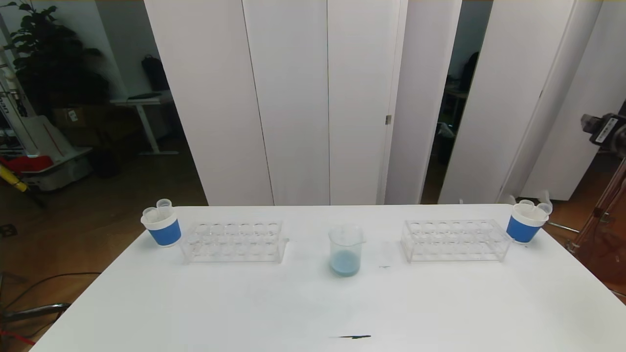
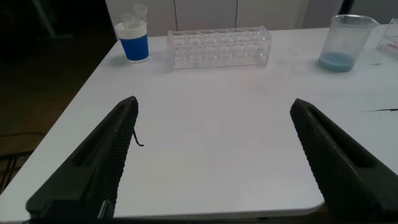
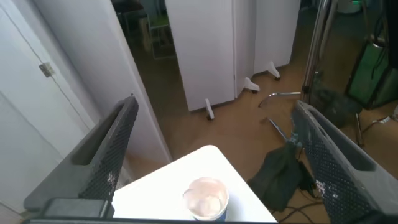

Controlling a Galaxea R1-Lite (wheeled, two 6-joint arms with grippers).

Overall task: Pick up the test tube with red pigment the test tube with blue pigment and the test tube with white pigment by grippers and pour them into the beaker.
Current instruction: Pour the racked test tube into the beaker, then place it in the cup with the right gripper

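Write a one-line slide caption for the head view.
Beaker holding pale blue liquid, centred on the white table between two empty-looking clear racks, with a blue-banded cup beside each.

Neither arm appears in the head view. The left gripper (image 2: 214, 155) is cut off at the lower edge of its wrist view, as is the right gripper (image 3: 214, 158). The right paper cup (image 3: 206, 199) is cropped at its base. Contents of the tubes in the left paper cup (image 1: 162, 226) are too small to identify.
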